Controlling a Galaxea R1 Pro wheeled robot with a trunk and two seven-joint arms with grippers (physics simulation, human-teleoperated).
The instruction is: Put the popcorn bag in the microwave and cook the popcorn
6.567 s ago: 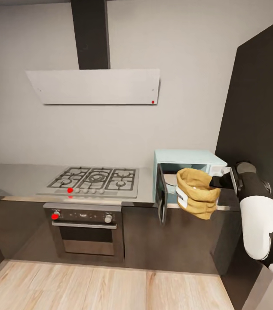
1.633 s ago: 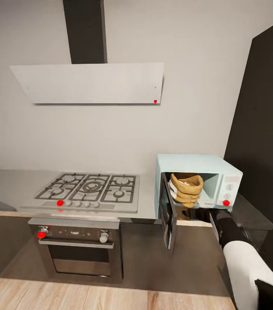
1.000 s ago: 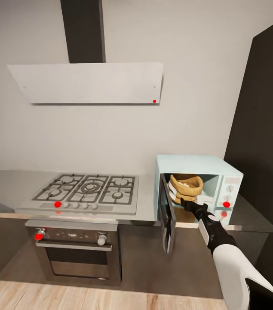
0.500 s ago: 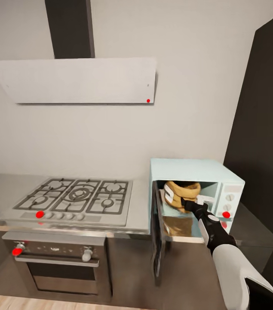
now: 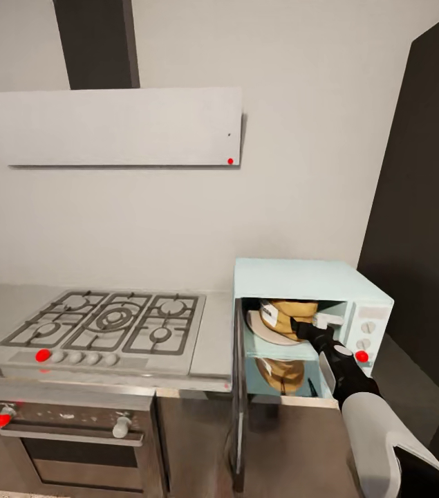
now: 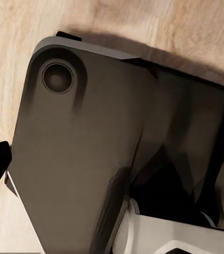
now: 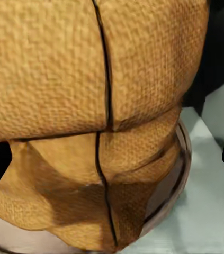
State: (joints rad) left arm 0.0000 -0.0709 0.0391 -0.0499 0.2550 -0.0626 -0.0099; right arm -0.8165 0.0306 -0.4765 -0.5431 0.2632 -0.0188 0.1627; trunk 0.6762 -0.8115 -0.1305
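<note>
The popcorn bag (image 5: 285, 315) sits inside the open microwave (image 5: 309, 325) on its round turntable plate (image 5: 264, 330), on the countertop (image 5: 212, 346) beside the gas hob (image 5: 105, 325). The right gripper (image 5: 307, 325) reaches in against the bag; whether its fingers are wide or clamped cannot be told, perhaps spread around it.
</note>
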